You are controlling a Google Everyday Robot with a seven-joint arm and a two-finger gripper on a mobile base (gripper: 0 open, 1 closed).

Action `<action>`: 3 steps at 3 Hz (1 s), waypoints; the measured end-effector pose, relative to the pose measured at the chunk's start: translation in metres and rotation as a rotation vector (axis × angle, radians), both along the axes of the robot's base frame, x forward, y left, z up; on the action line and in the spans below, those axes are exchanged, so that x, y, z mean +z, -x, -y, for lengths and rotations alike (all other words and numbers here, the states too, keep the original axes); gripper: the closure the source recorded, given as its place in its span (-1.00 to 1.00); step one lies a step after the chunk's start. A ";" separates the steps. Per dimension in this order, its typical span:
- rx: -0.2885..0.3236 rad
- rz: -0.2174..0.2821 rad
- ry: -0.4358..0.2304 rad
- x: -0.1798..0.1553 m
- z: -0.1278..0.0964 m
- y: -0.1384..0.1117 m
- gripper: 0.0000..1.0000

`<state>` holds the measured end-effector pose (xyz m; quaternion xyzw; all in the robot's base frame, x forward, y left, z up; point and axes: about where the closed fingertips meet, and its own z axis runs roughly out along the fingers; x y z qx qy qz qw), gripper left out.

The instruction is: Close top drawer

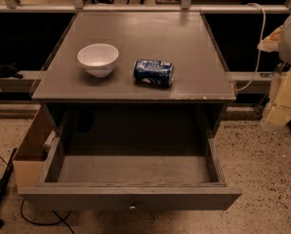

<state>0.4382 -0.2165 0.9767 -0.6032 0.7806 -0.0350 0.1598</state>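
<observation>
The top drawer (77, 198) is grey, wide and shallow, and stands pulled far out of the grey cabinet (184, 89) toward the camera. Its inside shows bare. Its flat front panel runs along the bottom of the view, with one small round metal knob (132, 207) at centre. My pale arm with the gripper (281, 104) hangs at the right edge of the view, to the right of the cabinet and well apart from the drawer. The lower drawers are hidden under the open one.
A white bowl (98, 59) and a blue can (153, 72) lying on its side sit on the cabinet top. A cardboard box (32, 147) stands against the cabinet's left. A black pole (1, 194) and cables lie on the speckled floor at left.
</observation>
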 end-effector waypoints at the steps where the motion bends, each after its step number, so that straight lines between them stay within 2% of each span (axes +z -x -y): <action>1: -0.001 0.003 -0.006 -0.001 0.000 0.003 -1.00; 2: -0.004 0.013 -0.029 -0.004 0.002 0.014 -1.00; 3: -0.018 0.046 -0.112 -0.014 0.006 0.039 -1.00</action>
